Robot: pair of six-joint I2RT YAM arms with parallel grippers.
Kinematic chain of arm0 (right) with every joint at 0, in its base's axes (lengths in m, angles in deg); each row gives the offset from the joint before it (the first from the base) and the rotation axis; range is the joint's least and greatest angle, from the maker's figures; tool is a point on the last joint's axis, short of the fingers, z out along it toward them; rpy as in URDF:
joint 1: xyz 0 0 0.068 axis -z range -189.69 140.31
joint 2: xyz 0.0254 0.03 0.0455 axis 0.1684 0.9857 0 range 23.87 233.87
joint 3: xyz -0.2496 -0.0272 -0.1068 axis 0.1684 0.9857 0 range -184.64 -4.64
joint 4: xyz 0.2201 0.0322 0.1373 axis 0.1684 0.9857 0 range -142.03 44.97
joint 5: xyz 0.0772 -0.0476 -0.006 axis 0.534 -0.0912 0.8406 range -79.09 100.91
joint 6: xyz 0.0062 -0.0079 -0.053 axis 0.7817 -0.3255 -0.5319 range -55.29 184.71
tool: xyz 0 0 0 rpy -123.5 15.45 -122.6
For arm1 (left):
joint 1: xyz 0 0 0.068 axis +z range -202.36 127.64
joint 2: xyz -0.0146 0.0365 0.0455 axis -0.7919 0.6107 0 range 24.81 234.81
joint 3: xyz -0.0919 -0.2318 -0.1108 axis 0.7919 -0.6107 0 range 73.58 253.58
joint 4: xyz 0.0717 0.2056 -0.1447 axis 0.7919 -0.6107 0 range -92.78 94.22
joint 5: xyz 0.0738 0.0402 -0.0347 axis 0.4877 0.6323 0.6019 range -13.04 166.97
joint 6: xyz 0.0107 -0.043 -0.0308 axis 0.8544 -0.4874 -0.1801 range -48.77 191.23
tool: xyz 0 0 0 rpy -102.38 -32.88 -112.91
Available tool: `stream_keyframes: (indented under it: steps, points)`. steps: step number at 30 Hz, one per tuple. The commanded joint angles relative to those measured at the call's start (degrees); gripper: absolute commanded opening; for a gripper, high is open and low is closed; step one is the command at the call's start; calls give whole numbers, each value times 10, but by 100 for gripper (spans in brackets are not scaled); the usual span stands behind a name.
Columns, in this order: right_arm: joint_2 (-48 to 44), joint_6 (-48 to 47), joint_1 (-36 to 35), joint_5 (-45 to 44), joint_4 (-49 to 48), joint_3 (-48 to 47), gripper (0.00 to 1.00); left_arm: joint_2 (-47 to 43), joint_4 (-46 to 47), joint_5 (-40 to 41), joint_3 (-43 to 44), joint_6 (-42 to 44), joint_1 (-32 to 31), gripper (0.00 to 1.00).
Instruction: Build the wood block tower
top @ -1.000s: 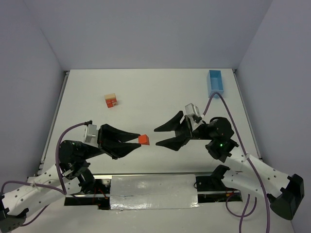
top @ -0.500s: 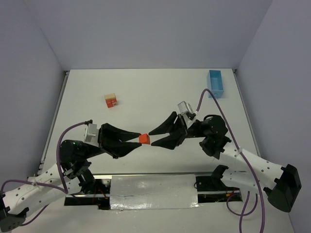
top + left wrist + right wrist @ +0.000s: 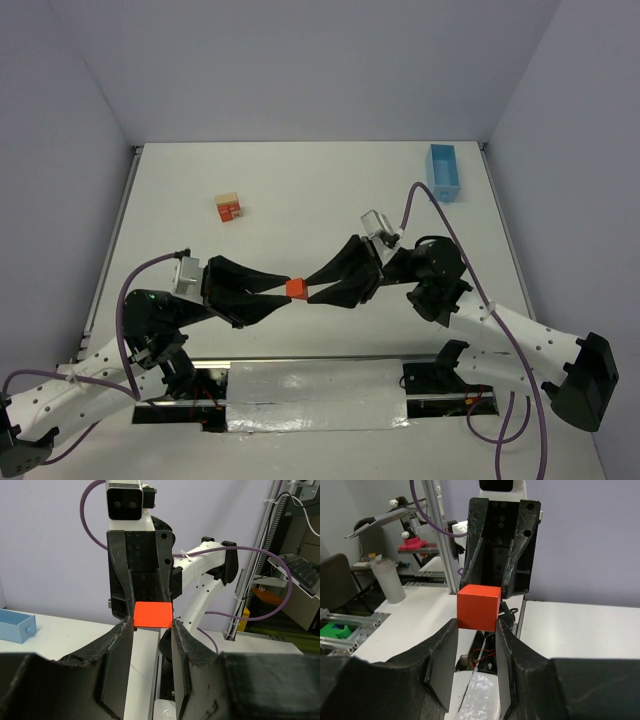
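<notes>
Over the middle of the table [image 3: 330, 190], seen from overhead, the red-orange cube [image 3: 295, 288] hangs in the air. The left gripper [image 3: 285, 288] pinches it from nine o'clock and the right gripper [image 3: 310, 290] from three. The started tower [image 3: 229, 209] sits well apart toward eleven. From the left wrist, its own tips clamp only the cube's lower corners. From the right wrist, those tips catch just its bottom edge. Bites that shallow, I'd guess, could let it twist free or drop once either side lets go.

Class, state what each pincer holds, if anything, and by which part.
Both the left pincer and right pincer grip one red-orange cube, each pinching its opposite side faces, from opposite ends.
</notes>
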Motion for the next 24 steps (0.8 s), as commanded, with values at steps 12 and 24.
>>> stream_keyframes:
  steps: [12, 24]
  points:
    - [3, -2, -21, -12, -24, -30, 59, -6, 27, 14, -3, 16, -2, 0]
    - [1, -48, -32, -55, 26, -42, 27, -14, 23, 22, -6, 18, -2, 0]
